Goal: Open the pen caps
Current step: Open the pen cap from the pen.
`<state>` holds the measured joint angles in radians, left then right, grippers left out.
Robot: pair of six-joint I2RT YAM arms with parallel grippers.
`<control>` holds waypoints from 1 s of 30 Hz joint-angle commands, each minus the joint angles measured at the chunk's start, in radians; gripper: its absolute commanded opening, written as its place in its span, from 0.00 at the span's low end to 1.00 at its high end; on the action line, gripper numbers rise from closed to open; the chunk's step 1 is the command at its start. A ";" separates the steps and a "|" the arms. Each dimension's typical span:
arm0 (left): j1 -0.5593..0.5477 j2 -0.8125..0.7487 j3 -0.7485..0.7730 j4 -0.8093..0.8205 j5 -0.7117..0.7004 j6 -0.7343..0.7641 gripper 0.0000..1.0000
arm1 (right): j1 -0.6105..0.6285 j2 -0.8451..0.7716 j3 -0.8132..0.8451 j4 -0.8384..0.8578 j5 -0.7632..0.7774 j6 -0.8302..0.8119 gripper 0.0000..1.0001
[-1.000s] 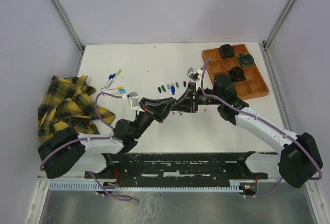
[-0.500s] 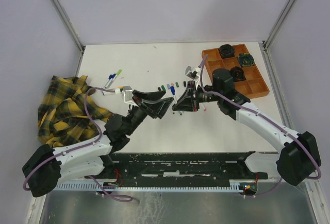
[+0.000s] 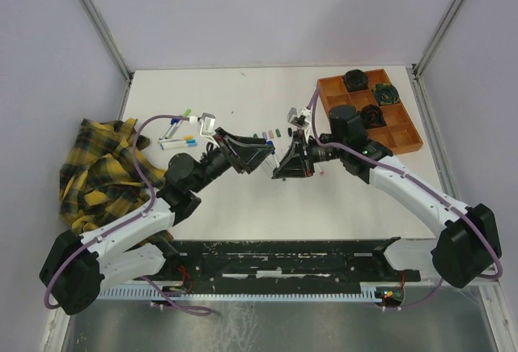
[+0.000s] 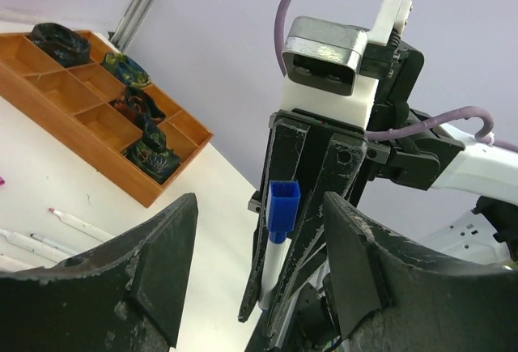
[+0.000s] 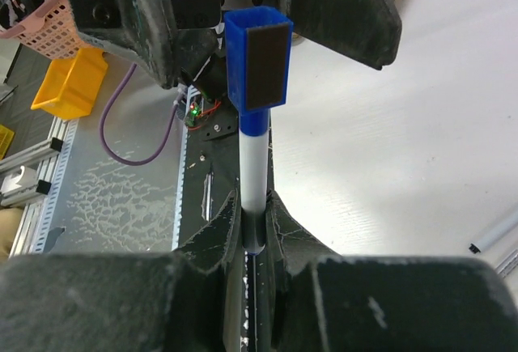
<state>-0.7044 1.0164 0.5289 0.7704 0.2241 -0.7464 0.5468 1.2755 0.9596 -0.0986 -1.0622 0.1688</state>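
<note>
At far left of the overhead frame: plaid cloth, bunched, not in play. Just right of it, a few spare pens on the white table.

Centre frame: left claw spread wide, nothing held, aimed at the other claw's load. Straight ahead of it in the left wrist view: blue cap, on its pen and upright.

Right of that: right claw clamped tight on the white barrel of the pen, cap end poking out toward the left fingers.

Step in hand, by judgement: uncapping this blue pen, grab on the cap not yet made. Next move likely calls for closing the open fingers around the cap, squarely on its flat sides, then pulling straight along the barrel while the right grip holds firm. Risk of a skewed pinch bending the pen.

Upper centre overhead: loose caps in a short row above the claws, partly covered by the arms, count unclear. Upper right: orange tray with dark round things, untouched.

The cap already sits between the left fingers. Lower barrel hidden inside the right grip.
</note>
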 commanded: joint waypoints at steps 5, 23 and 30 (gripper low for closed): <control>0.003 0.015 0.053 0.002 0.066 -0.058 0.62 | 0.000 0.012 0.052 -0.016 -0.013 -0.040 0.00; 0.003 0.078 0.087 -0.028 0.092 -0.054 0.21 | 0.000 0.033 0.070 -0.069 0.005 -0.076 0.00; 0.002 0.077 0.085 -0.036 0.080 -0.041 0.03 | -0.002 0.032 0.073 -0.054 -0.008 -0.049 0.07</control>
<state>-0.7044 1.0931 0.5716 0.7254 0.2993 -0.7940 0.5461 1.3106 0.9821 -0.1967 -1.0424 0.1253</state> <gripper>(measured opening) 0.245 0.180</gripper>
